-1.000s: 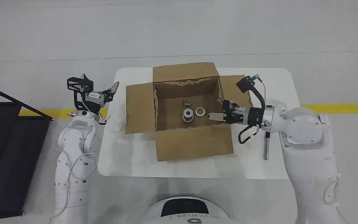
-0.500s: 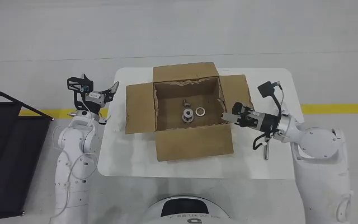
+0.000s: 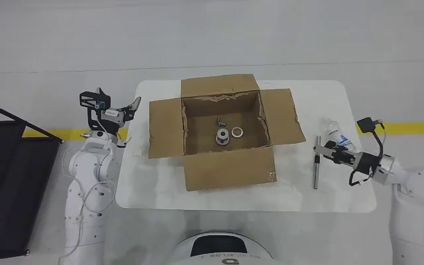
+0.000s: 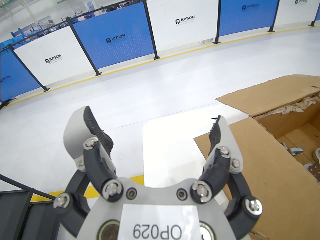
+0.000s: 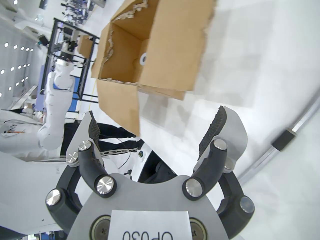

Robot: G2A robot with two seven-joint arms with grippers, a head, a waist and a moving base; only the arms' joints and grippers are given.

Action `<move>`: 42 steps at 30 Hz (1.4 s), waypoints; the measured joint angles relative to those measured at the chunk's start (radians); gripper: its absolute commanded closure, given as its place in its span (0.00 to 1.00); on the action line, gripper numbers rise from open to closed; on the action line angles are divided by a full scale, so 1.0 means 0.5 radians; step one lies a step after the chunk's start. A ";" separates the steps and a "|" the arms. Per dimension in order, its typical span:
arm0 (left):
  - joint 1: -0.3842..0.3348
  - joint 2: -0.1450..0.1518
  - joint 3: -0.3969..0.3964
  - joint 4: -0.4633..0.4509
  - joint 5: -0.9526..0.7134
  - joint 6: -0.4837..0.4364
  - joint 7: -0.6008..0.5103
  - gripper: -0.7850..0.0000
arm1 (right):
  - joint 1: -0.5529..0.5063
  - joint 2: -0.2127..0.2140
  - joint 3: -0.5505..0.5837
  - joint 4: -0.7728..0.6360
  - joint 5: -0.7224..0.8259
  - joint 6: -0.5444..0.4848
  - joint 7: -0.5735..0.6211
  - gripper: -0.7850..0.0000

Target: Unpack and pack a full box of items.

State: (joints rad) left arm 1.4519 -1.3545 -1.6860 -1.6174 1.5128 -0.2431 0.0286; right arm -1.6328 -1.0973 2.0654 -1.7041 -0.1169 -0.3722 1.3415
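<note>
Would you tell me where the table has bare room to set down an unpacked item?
Free: the far right corner of the table, beyond the right flap; and the near strip before the front flap. Crowded: right of the box, around the metal rod, clear plastic item and right tool.

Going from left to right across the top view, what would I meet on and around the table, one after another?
left gripper → cardboard box → metal rod → right gripper
</note>
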 measured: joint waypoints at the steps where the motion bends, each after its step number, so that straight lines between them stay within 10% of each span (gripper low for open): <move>1: 0.000 0.000 0.000 0.000 0.000 0.000 0.000 0.00 | -0.001 0.007 -0.001 0.018 -0.145 0.044 -0.053 0.04; 9: 0.000 0.000 0.000 0.000 0.000 0.000 0.000 0.00 | 0.103 0.032 -0.288 0.164 -0.906 0.406 -0.225 0.52; 42: 0.000 0.000 0.000 0.000 0.000 0.000 0.000 0.00 | 0.401 0.042 -0.918 0.402 -1.869 1.041 -0.356 0.66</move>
State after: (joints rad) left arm 1.4519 -1.3545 -1.6860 -1.6174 1.5128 -0.2431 0.0286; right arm -1.4325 -1.0764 1.6065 -1.5031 -1.0512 0.1483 1.1636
